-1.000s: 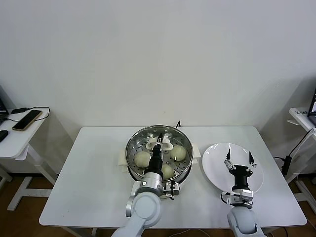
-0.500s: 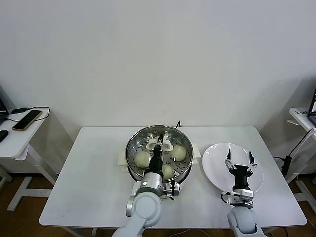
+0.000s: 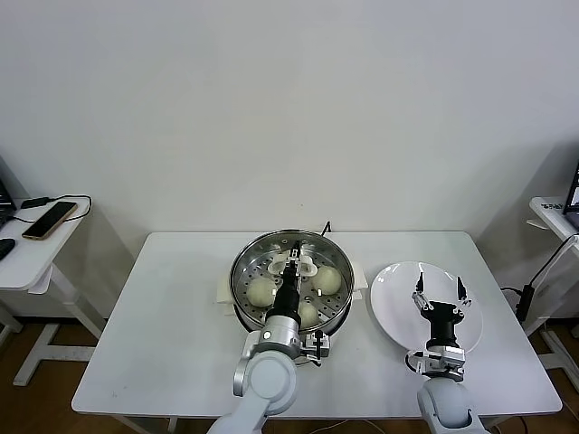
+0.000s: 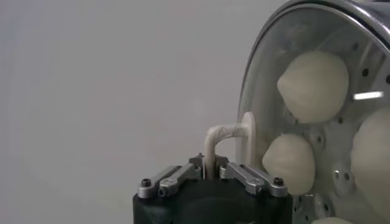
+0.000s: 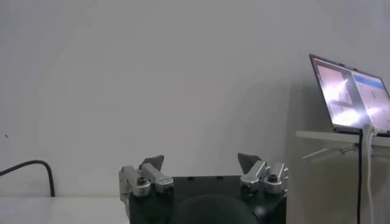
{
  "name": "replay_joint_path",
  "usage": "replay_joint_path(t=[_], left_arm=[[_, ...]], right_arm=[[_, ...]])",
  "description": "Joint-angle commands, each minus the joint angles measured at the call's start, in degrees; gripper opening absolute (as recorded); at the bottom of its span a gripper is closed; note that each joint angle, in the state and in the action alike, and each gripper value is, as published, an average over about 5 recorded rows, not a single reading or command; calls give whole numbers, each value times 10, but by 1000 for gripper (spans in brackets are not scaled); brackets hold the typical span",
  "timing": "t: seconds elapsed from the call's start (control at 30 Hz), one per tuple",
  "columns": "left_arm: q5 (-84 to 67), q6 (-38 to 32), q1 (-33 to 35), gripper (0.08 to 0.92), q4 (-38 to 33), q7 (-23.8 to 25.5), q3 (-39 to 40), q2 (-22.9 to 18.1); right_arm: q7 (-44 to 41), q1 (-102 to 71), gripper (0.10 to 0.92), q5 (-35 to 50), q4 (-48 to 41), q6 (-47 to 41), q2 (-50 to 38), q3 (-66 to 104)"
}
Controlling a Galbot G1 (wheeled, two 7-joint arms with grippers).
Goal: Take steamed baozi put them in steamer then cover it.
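1. Head view, surroundings: you have a white table [image 3: 163, 344] with the steamer [image 3: 246, 303] at its middle and a white plate [image 3: 398, 307] just beside it, on the right gripper's side. A side table [image 3: 27, 249] well off past the left arm carries a phone [image 3: 50, 220] and a cable.

2. Head view, left arm: your left gripper [image 3: 294, 259] sits over the middle of the steamer, clamped on the cream-white handle [image 3: 294, 266] of the cover [image 3: 262, 249]. The forearm runs straight from the near table edge up over the pot, so it hides the pot's centre line from you.

3. Head view, task things: steamed baozi [image 3: 262, 291] lie on the perforated tray beneath the glass, one on each side of the gripper and one just nearer the robot. A fourth cannot be made out.

4. Head view, right arm: your right gripper [image 3: 440, 297] hovers over the plate, fingers spread apart and holding nothing, forearm pointing away from the robot.

5. Left wrist view: the fingers [image 4: 247, 175] are closed together on the thin looped handle [image 4: 222, 135]. The glass cover [image 4: 262, 91] lies off to the right of them, its metal rim against the steamer [image 4: 353, 12], with baozi [image 4: 314, 85] just behind the glass.

6. Right wrist view: both fingertips [image 5: 152, 162] stand wide apart, touching nothing. Ahead is a plain wall; a laptop [image 5: 350, 94] stands on a shelf off to one side.
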Motion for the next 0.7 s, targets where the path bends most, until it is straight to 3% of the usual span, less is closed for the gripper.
replay_joint_path(t=[0.03, 0.47, 0.7], left_arm=[[2, -1, 3, 421, -13, -4, 0, 2], [-21, 3, 36, 781, -92, 15, 8, 30], [-48, 5, 69, 823, -150, 27, 11, 69]], right_arm=[[0, 0, 823, 0, 0, 0, 0, -1], [3, 6, 823, -1, 3, -4, 0, -5], [3, 6, 823, -1, 5, -4, 0, -4]])
